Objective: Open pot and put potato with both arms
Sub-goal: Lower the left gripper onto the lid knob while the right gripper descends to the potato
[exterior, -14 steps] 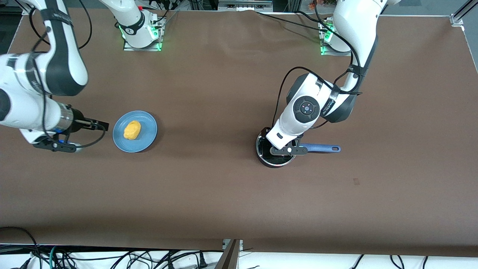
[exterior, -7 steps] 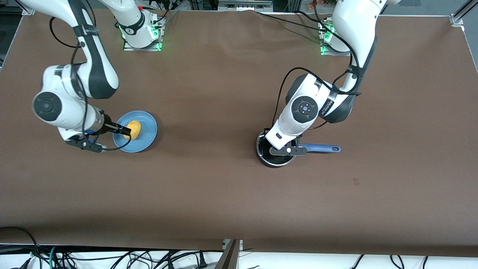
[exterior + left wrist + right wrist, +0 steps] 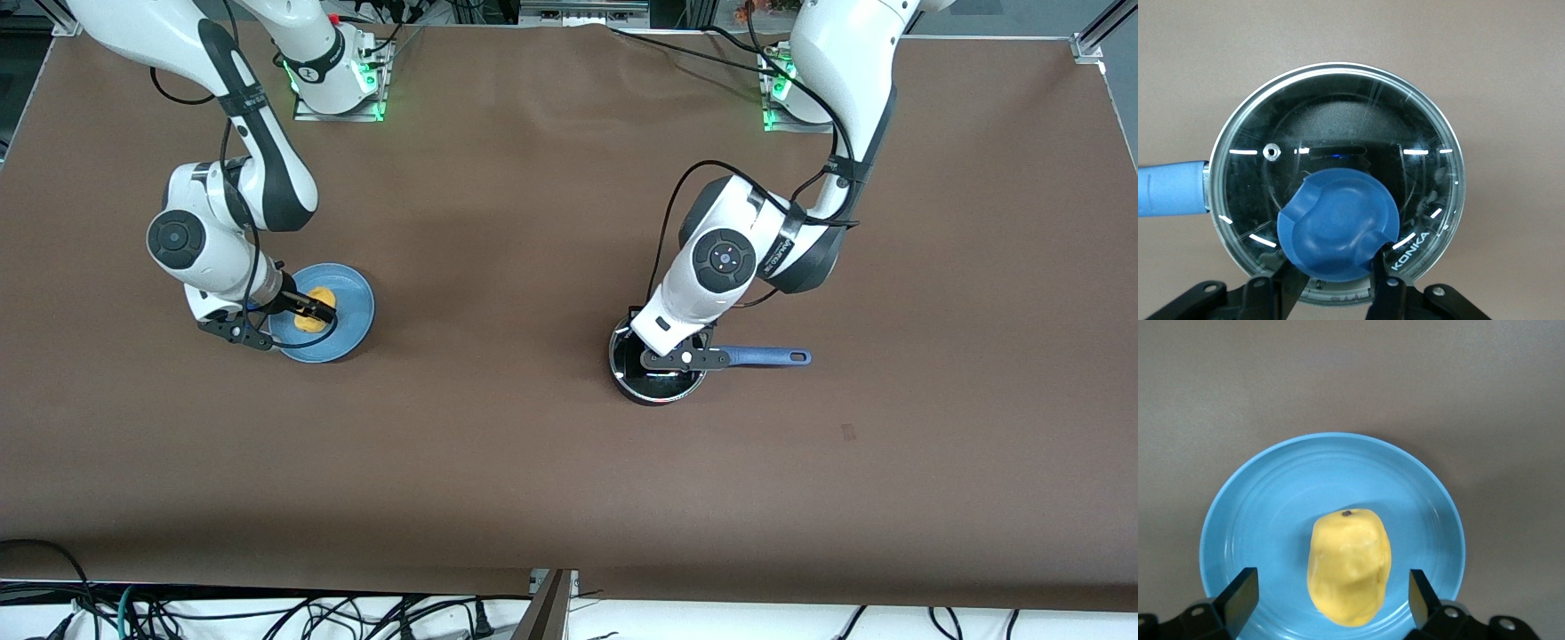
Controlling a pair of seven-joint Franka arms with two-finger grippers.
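The black pot (image 3: 642,388) stands toward the left arm's end of the table, its blue handle (image 3: 765,355) pointing toward that end. Its glass lid (image 3: 1338,113) is on it. My left gripper (image 3: 665,360) is down over the lid, and its fingers (image 3: 1381,293) press both sides of the blue knob (image 3: 1338,223). The yellow potato (image 3: 1350,563) lies on a light-blue plate (image 3: 1331,480) toward the right arm's end. My right gripper (image 3: 1331,597) is low over the plate (image 3: 351,311), open wide, with one finger on each side of the potato (image 3: 318,296) and not touching it.
The brown table (image 3: 498,267) carries only the plate and the pot, well apart from each other. The arm bases stand along the edge farthest from the front camera. Cables hang along the table edge nearest the front camera.
My right arm has swung in from the table's end and come down over the plate, bringing its open fingers around the potato. My left gripper has stayed on the lid's knob.
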